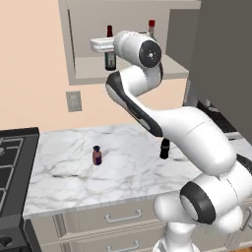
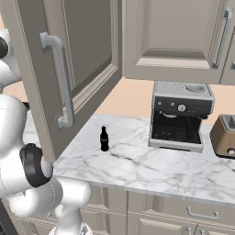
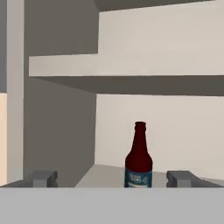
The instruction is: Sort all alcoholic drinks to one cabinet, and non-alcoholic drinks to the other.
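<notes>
The dark brown-red bottle (image 3: 139, 158) with a blue label stands on the floor of the open wall cabinet (image 1: 88, 69), under its pale shelf (image 3: 127, 65). My gripper (image 3: 112, 178) is open and level with the bottle, which stands a little beyond the fingertips (image 3: 43, 178), untouched. In the left base view my hand (image 1: 101, 46) crosses in front of that bottle (image 1: 110, 61). The clear red-capped bottle (image 1: 151, 25) stands further right in the same cabinet, partly behind my arm. On the marble counter (image 1: 74, 172) stand the purple-pink container (image 1: 97, 155) and the black cola bottle (image 1: 165, 148) (image 2: 104, 139).
A dark grey open door (image 1: 221, 59) hangs to the right of the cabinet. A door with a long bar handle (image 2: 64, 78) stands open over the counter. A coffee machine (image 2: 181, 114) and a toaster (image 2: 225, 135) sit to the right, a stove (image 1: 12, 162) to the left.
</notes>
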You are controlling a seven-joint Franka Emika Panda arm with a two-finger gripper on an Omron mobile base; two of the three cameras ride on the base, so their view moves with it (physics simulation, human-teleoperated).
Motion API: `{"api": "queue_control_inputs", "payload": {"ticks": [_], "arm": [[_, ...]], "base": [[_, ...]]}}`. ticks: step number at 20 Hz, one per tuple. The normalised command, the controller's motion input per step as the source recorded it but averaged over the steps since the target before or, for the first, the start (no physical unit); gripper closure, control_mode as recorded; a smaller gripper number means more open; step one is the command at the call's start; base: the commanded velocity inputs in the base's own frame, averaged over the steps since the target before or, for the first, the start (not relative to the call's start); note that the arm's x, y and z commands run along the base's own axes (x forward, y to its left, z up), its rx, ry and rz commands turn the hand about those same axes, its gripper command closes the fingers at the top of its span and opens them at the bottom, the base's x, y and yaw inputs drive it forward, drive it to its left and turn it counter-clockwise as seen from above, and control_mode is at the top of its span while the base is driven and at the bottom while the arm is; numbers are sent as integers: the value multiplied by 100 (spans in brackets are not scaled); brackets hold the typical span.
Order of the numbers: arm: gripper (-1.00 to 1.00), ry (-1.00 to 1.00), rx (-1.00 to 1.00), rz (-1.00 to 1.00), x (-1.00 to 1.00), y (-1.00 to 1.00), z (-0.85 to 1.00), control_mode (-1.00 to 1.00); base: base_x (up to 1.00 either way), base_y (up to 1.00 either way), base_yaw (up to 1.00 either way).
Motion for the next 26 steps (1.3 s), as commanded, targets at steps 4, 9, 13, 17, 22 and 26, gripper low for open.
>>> {"api": "queue_control_inputs", "payload": {"ticks": [4, 9, 13, 17, 22, 26], "arm": [[-100, 6, 0, 0, -100, 0, 0, -100], [-100, 15, 0, 0, -96, 0, -5, -100], [-100, 17, 0, -1, -89, 1, -15, -100], [-100, 10, 0, -4, -80, 6, -36, -100], [-100, 7, 0, -10, -63, 10, -38, -100], [-100, 7, 0, -12, -41, 14, -39, -100]], "base": [[0, 0, 0], [0, 0, 0], [0, 0, 0], [0, 0, 0], [0, 0, 0], [0, 0, 0]]}}
